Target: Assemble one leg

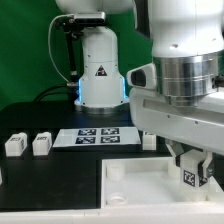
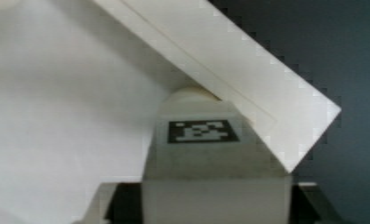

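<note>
The hand (image 1: 190, 172) is closed on the leg (image 1: 189, 176), a stubby white peg with a tag on its face, held low at the exterior view's right, at the big white panel's near right corner. In the wrist view the leg (image 2: 203, 140) sits clamped between dark fingers (image 2: 114, 203), its rounded tip up against the panel (image 2: 66, 120) next to a raised edge; whether it actually touches cannot be told. The corner socket is visible under the tip in the exterior view, but alignment is unverified. Risks, as a judgement: if the tip is off the socket, pushing down would jam it on the flat or the rim, shift the panel on the surface (image 1: 40, 110), or twist the leg in the grip. Three spare legs (image 1: 28, 143) lie at the exterior view's left, the marker board (image 1: 97, 137) behind, both well apart.
</note>
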{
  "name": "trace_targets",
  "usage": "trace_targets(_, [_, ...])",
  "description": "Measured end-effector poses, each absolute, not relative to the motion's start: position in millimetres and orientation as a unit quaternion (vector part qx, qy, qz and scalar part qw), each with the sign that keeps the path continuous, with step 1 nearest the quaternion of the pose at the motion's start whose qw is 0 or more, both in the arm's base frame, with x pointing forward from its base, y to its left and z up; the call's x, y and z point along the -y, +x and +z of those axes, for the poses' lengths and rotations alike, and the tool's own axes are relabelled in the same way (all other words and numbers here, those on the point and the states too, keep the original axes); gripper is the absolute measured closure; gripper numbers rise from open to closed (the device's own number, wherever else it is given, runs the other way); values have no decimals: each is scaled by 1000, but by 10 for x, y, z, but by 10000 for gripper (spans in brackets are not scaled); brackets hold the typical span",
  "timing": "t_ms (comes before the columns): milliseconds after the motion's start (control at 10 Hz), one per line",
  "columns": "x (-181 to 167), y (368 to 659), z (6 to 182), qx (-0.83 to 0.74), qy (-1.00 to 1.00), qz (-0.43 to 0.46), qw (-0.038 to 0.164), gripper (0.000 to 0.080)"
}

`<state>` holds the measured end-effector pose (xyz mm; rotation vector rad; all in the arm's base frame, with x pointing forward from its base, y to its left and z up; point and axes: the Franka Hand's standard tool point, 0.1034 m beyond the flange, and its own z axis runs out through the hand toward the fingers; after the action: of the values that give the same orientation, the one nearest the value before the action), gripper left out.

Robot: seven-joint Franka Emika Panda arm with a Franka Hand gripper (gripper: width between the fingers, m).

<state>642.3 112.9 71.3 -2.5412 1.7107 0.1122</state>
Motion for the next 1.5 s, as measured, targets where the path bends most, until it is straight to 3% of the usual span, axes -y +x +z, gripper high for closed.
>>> trace_targets(300, [-1109, 6410, 709, -745, -662, 57, 61, 508])
trace_targets(800, [-1118, 6405, 707, -817, -571, 64, 54, 501])
trace_targets(900, [-1118, 6404, 705, -817, -571, 64, 54, 301])
trace_targets(1000, [-1119, 6403, 703, -817, -571, 64, 54, 301])
trace_targets(1100, [-1139, 6382, 689, -812, -577, 65, 53, 183])
trace_targets(1300, [-1211, 6325, 701, -797, -597, 70, 49, 159])
trace_targets(1500, [-1218, 6337, 878, -785, -612, 67, 60, 151])
